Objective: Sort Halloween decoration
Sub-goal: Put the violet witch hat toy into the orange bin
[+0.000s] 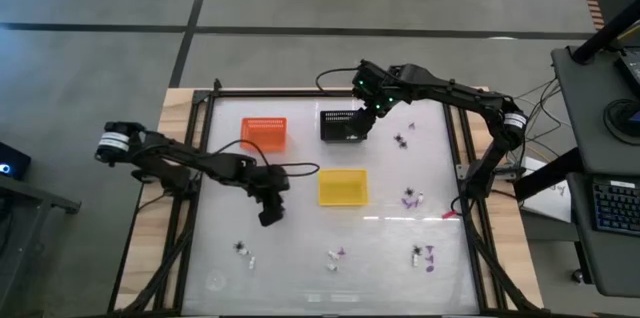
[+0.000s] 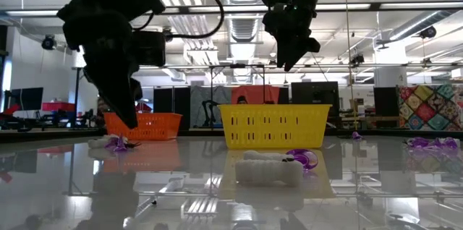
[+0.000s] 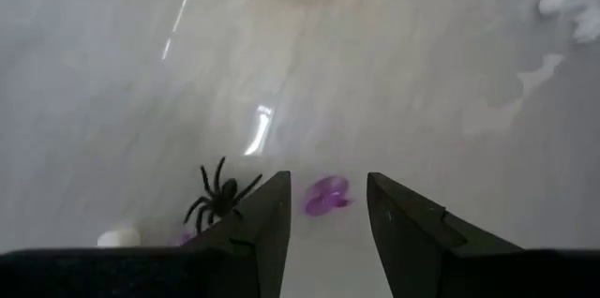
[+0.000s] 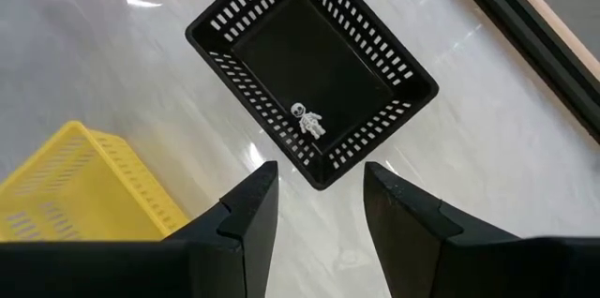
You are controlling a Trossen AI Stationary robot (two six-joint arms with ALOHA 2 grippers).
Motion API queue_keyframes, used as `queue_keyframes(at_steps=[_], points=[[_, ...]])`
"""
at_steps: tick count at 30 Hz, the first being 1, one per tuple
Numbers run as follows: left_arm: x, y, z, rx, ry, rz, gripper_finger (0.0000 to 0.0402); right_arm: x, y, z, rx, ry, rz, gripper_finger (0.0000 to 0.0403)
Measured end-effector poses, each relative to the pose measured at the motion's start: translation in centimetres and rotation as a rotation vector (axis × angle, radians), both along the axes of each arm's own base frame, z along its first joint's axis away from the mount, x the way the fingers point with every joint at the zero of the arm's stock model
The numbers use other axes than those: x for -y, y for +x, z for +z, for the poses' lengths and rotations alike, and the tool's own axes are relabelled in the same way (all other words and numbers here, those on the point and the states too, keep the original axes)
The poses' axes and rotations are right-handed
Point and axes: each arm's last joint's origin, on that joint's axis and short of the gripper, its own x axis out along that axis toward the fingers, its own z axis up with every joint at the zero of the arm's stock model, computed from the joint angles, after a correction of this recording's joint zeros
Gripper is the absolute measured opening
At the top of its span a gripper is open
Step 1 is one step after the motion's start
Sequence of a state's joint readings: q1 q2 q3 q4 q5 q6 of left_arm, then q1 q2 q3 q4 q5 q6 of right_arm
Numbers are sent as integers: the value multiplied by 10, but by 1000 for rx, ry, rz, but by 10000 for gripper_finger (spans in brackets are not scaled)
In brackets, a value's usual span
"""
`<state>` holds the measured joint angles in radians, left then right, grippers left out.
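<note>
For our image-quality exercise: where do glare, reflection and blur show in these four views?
High view: a bright glare streak on the table near the yellow basket. Low view: the glossy top mirrors that basket. Left wrist view: soft and hazy, a spider still legible. Right wrist view: sharp, black basket crisp.

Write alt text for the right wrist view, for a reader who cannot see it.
The right gripper, fingers apart and empty, hangs above a black slotted plastic basket that holds one tiny white skeleton figure. A yellow slotted plastic basket stands beside it on the glossy white table, whose wooden edge crosses one corner of the picture.
</note>
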<state>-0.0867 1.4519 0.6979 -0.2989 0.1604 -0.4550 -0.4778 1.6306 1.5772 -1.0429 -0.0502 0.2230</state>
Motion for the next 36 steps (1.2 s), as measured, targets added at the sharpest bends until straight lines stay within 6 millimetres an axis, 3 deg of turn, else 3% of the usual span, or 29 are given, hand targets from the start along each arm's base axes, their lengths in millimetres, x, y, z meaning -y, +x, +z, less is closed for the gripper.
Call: queue_keyframes(at_steps=[12,22,27,33,36], points=[[20,7,-22,-107,-23,-56,125,-1,-2,-1,-17,9,0,147],[21,8,-27,-117,22,-13,118,-1,-2,-1,-21,12,-1,146],[20,7,-27,-120,31,-9,83,-1,-2,-1,-22,14,-4,143],[20,9,-27,-107,36,-13,14,-1,-2,-1,-23,15,-4,143],[20,9,-26,-100,36,-13,7,-1,-2,-1,-23,15,-4,143]])
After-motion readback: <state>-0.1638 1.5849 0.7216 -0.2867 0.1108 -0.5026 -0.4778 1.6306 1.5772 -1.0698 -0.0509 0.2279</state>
